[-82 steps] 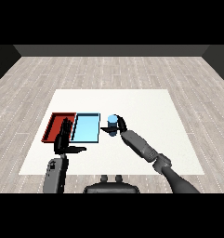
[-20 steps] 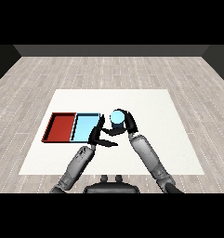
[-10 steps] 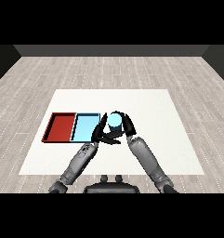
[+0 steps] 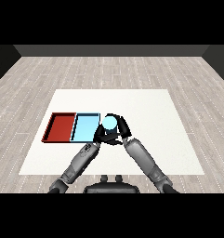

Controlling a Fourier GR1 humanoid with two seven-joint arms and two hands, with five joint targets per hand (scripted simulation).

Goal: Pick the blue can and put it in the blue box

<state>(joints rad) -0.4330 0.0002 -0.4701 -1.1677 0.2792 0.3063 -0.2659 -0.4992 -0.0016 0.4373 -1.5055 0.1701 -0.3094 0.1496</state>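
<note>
The blue can (image 4: pixel 108 123) is held upright just right of the light blue tray (image 4: pixel 85 127), near its right edge. My right hand (image 4: pixel 123 127) is curled round the can from the right side. My left hand (image 4: pixel 103 136) presses in against the can's lower left, between the can and the blue tray's near right corner. The two hands overlap there, so the can's lower body is hidden.
The red tray (image 4: pixel 61 127) lies directly left of the blue tray, with their sides touching. Both trays hold nothing. Both forearms cross the near middle of the white table (image 4: pixel 150 111), meeting at the can.
My right hand carried the can slightly left toward the blue tray. My left hand came right from over the red tray and closed in on the can.
</note>
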